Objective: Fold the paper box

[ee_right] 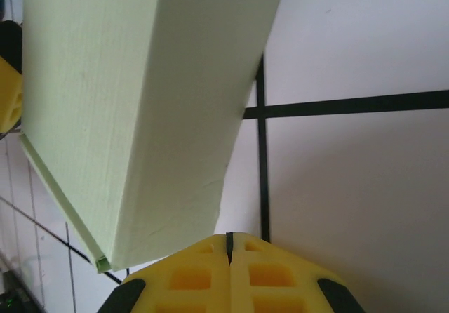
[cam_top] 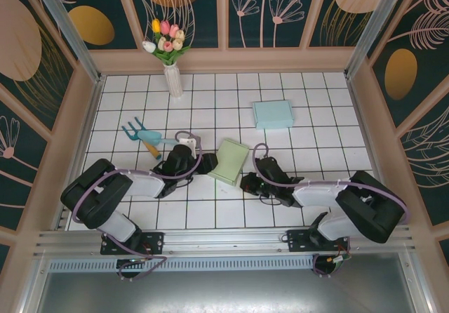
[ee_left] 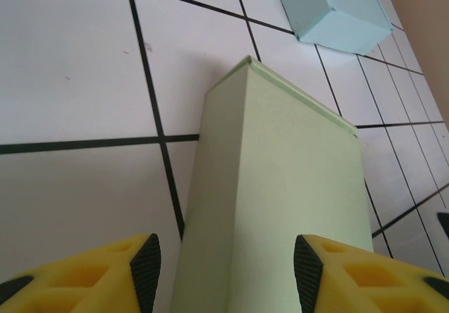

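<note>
Looking at both arms crouched low over the table (cam_top: 337,137), elbows back by the near edge, wrists reaching in toward the middle. Got the left gripper (ee_left: 228,264) spread roughly halfway, at the left long side of the green paper box (ee_left: 280,187). Sliver of tile showing between one fingertip (ee_left: 146,271) and the box wall, so not clamped on it. Can't tell about contact on the other side.

Got the right gripper (ee_right: 228,246) pinched fully closed on nothing, tip parked right by the box's lower corner.

Found the box around the middle of the table, sitting between the two grippers and lying flat. Pale green, plain sides, crisp creases, thin lip running along one short edge. Also spotted a light blue box (cam_top: 273,114) further back toward the far right corner, well apart.
</note>
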Tool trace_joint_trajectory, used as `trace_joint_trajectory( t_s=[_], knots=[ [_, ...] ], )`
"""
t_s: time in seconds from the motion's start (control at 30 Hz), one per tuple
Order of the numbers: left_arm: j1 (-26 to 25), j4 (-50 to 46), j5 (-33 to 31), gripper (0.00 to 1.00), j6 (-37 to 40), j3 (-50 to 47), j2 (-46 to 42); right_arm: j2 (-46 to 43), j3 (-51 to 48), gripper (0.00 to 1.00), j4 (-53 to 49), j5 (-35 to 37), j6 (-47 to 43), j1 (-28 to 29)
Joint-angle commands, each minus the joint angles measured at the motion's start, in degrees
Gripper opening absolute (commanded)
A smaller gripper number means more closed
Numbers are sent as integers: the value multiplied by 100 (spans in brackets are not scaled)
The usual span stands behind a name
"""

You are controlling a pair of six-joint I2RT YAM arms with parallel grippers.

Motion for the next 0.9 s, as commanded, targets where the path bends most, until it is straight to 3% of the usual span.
trace_joint_trajectory(
  t_s=[0.0, 0.27, 0.6, 0.73, 0.87],
  knots=[
    [-128, 359, 75, 55, -184, -80, 163, 247, -59, 0, 693, -282, 194, 55],
    [-418, 807, 236, 54, -477, 12, 496, 794, 106, 0, 1880, -760, 400, 153],
    [-470, 1540, 539, 53, -841, -70, 794, 835, 315, 0, 2098, -16, 669, 266],
    [-427, 568, -145, 55, -440, 230, 637, 677, 332, 0, 1767, 381, 560, 367],
    [-194, -391, -1110, 59, -75, 426, 167, 255, 325, 0, 492, 1466, 343, 554]
  ],
)
